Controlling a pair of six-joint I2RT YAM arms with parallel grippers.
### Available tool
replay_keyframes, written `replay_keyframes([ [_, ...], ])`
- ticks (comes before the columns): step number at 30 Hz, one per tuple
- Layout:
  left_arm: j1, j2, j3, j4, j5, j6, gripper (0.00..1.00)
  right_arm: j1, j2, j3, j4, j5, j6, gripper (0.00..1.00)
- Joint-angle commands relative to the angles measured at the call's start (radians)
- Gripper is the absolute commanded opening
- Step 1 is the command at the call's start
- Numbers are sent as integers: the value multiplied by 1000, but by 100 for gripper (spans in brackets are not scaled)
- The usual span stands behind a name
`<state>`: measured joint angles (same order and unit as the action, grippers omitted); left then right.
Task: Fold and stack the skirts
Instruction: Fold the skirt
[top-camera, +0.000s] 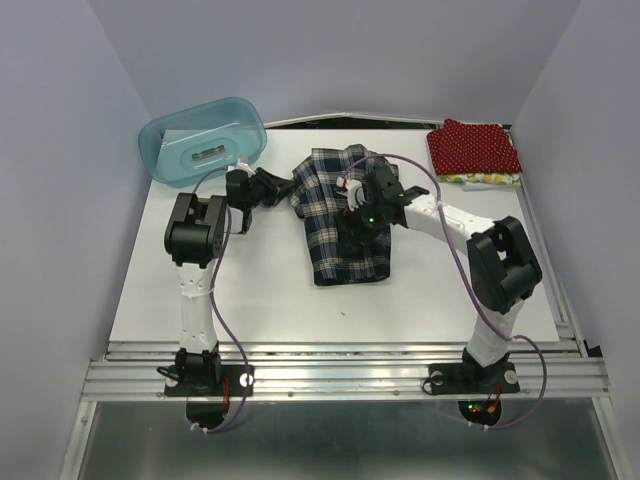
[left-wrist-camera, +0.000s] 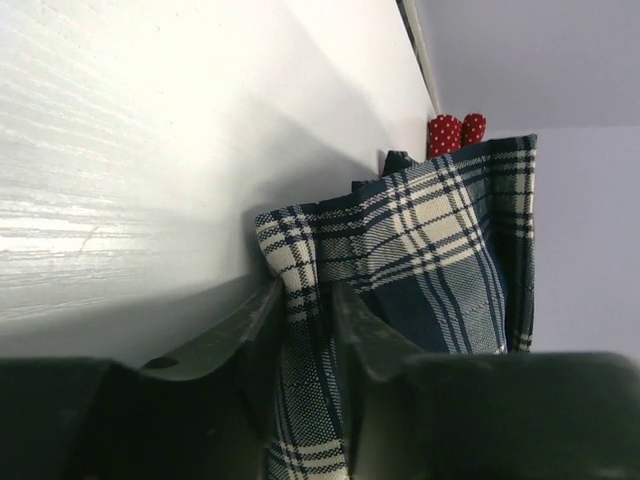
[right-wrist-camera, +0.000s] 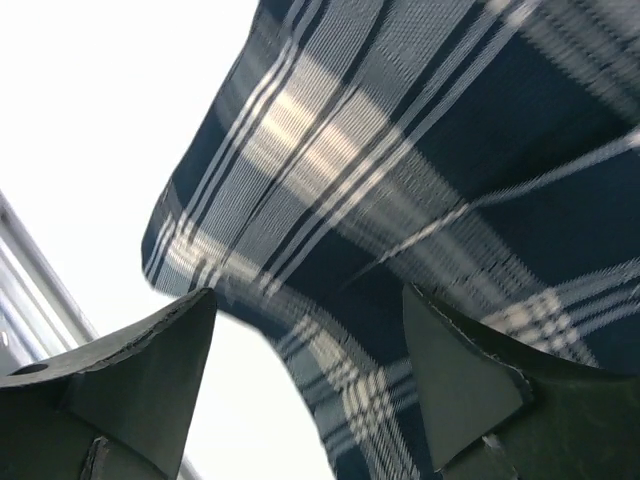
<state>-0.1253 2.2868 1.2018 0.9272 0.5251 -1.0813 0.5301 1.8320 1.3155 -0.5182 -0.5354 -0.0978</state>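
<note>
**Left fingers grasping the plaid skirt's far-left edge, right fingers spread above it**

I see the plaid skirt (top-camera: 340, 258) lying near the middle of the white tabletop (top-camera: 200, 290). Its long axis runs from the far side toward the arm bases, leaning slightly to the left at the far end. The near end lies flat, with a fairly straight edge facing the bases. The far end is bunched and rumpled, with its left corner drawn toward the left arm.

In my left wrist view, the left fingers (left-wrist-camera: 250, 335) are clenched on a fold of the plaid cloth. The fabric fills the narrow gap between them and stands up beyond the tips as a raised, folded flap. From overhead, this grasp sits on the skirt's far-left edge, between the skirt and the teal tub (top-camera: 200, 140).

The right fingers (right-wrist-camera: 150, 360) are spread wide with nothing pinched between them. In that wrist view the plaid cloth shows past the tips, blurred, so I cannot tell whether the tips touch it. Overhead, the right arm reaches in over the far-right part of the skirt.

At the far right corner of the tabletop, the red skirt (top-camera: 472, 147) lies folded on top of the yellowish skirt (top-camera: 480, 179), well apart from the plaid one.
</note>
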Motion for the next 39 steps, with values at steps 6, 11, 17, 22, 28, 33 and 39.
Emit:
replay_keyframes([
  [6,3,-38,45,102,38,56,2,-2,208,62,114,157,123,77],
  [11,3,-148,71,67,26,223,0,-2,179,-41,53,89,-25,73],
  [17,1,-191,243,-97,1,510,0,-2,138,-150,-9,-15,-125,68],
  [22,1,-132,396,-240,-2,672,17,7,136,-162,-25,-61,-119,67],
  [28,3,-217,420,-304,1,809,97,16,119,-72,14,-116,-56,76],
  [33,3,-460,348,-522,38,1157,99,16,37,8,4,-132,-46,92],
  [39,-17,-851,-39,-835,56,1772,99,-50,-82,132,20,-112,1,100],
])
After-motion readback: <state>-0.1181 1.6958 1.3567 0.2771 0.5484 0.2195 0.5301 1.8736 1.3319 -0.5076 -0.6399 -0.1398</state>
